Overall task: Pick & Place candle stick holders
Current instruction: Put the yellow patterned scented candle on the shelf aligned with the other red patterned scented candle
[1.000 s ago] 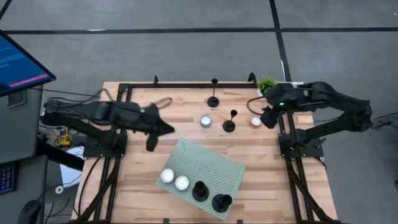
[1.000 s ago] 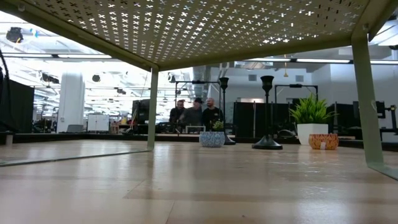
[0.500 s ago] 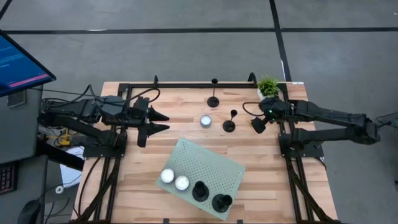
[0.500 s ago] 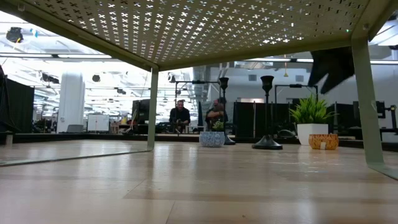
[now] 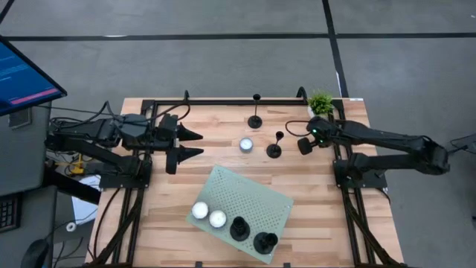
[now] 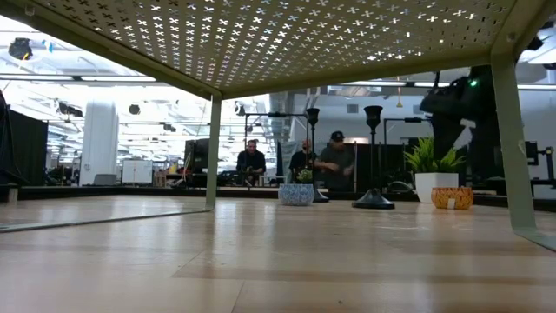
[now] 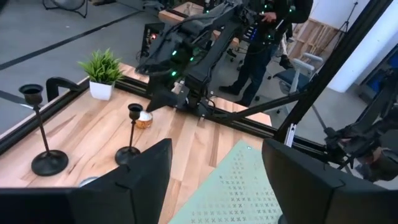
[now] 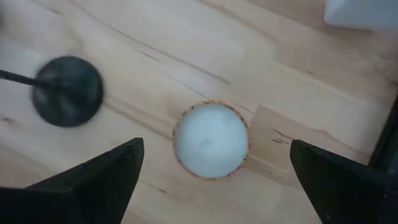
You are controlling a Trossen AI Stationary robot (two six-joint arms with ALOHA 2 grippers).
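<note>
Four black candle stick holders, two on the bare wood and two on the perforated stand.

The far candle stick holder (image 5: 255,119) stands upright near the back edge of the table, with a round flat base, a thin stem and a small cup on top. The second candle stick holder (image 5: 274,150) stands upright a little nearer and to the right, well apart from the first one. The two other holders (image 5: 239,228) (image 5: 265,242) stand close beside each other on the near part of the pale green stand (image 5: 260,195); from above mostly their round black shapes show.
</note>
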